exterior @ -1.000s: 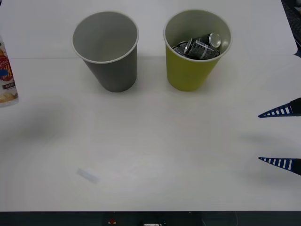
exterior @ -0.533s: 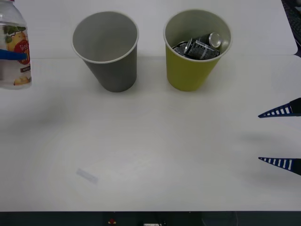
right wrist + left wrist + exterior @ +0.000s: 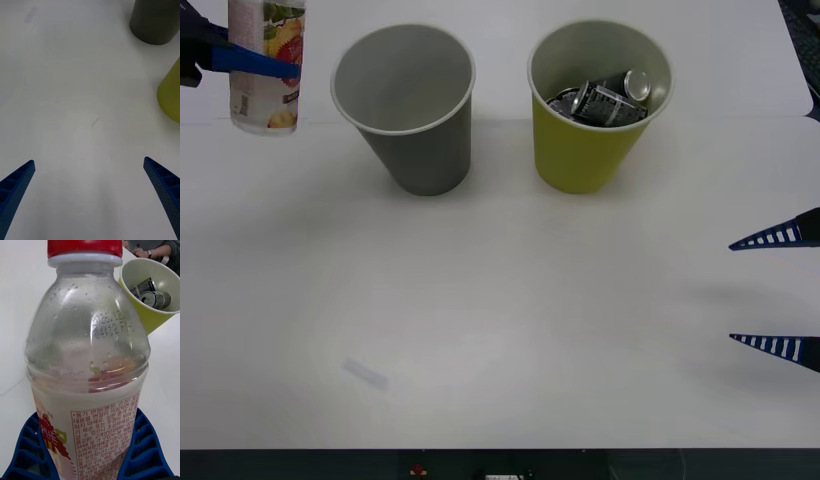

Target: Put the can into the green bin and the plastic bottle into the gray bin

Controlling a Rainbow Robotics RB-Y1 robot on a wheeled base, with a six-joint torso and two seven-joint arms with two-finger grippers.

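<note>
done: we are seeing the can [image 3: 605,98] lying inside the green bin [image 3: 588,150] | left: left gripper [image 3: 255,65] is clamping the plastic bottle [image 3: 268,60], aloft beside the gray bin [image 3: 420,150] | right gripper [image 3: 780,292] is idling, fingers apart

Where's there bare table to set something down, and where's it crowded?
The widest bare patch lies in front of the gray bin and green bin, reaching across to the open right gripper. The narrow gap between the bins is tight. At the far left, the left gripper holds the plastic bottle aloft.
</note>
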